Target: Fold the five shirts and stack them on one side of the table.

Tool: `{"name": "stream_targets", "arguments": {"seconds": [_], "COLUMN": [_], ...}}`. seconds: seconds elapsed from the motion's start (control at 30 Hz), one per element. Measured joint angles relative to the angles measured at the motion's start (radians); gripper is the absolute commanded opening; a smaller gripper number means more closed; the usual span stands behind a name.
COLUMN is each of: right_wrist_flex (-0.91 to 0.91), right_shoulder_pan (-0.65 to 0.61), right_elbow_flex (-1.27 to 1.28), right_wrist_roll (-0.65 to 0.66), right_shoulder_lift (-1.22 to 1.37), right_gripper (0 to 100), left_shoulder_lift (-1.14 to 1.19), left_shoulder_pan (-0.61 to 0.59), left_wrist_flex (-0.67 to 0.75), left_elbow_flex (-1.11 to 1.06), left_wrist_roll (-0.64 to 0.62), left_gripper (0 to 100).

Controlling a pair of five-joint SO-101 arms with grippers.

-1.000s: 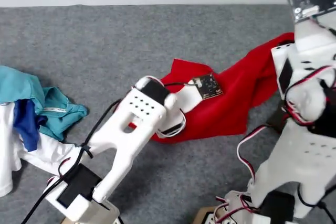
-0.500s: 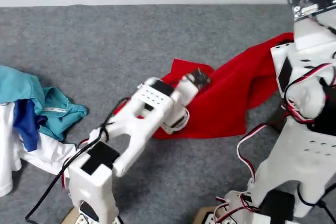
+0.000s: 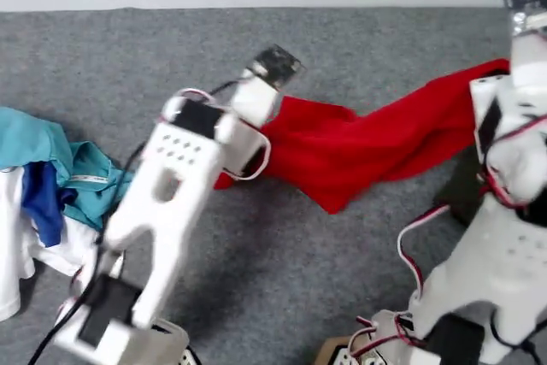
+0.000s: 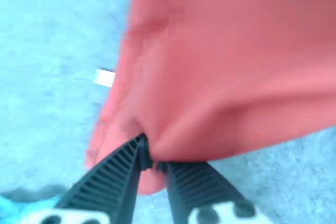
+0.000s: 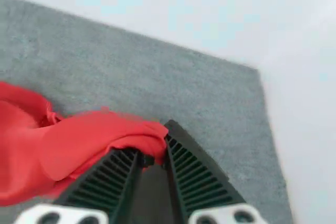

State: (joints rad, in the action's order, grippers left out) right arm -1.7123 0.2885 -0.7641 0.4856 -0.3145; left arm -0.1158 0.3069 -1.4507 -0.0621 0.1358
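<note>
I note the high camera looks down over the table (image 3: pixel 359 57); both wrist cameras sit close (all share the red shirt (image 3: pixel 359 147)).

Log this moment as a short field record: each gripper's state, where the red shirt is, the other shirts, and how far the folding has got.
left gripper: shut on one end of the red shirt
right gripper: shut on the red shirt's other end
red shirt: drawn out in a long band between the two arms, unfolded
other shirts: teal shirt, blue shirt and white shirt in a loose heap on the left arm's side
table: grey felt
progress: no folded stack visible
</note>
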Motion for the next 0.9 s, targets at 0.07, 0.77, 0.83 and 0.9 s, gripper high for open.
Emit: {"name": "stream_targets", "arguments": {"seconds": [0.07, 0.77, 0.83, 0.9], "right_wrist_flex": [0.000, -0.037, -0.032, -0.023], "right_shoulder_pan": [0.006, -0.273, -0.276, -0.282], "right_elbow_flex": [0.000, -0.002, 0.000, 0.000], "right_wrist_roll": [0.002, 0.040, 0.023, 0.003], "right_shoulder_lift": [-0.044, 0.358, 0.470, 0.551], "right_gripper": [0.9, 0.9, 0.9, 0.9], "left_shoulder_lift": [-0.098, -0.002, 0.127, 0.241], "left_shoulder_pan": [-0.026, -0.242, -0.258, -0.269], "left_wrist_flex": [-0.020, -0.023, 0.011, 0.011], "left_elbow_flex": [0.000, -0.109, -0.091, -0.037], "left_wrist_roll": [0.000, 0.216, 0.218, 0.218], "left_gripper": [1, 9, 17, 22]}}
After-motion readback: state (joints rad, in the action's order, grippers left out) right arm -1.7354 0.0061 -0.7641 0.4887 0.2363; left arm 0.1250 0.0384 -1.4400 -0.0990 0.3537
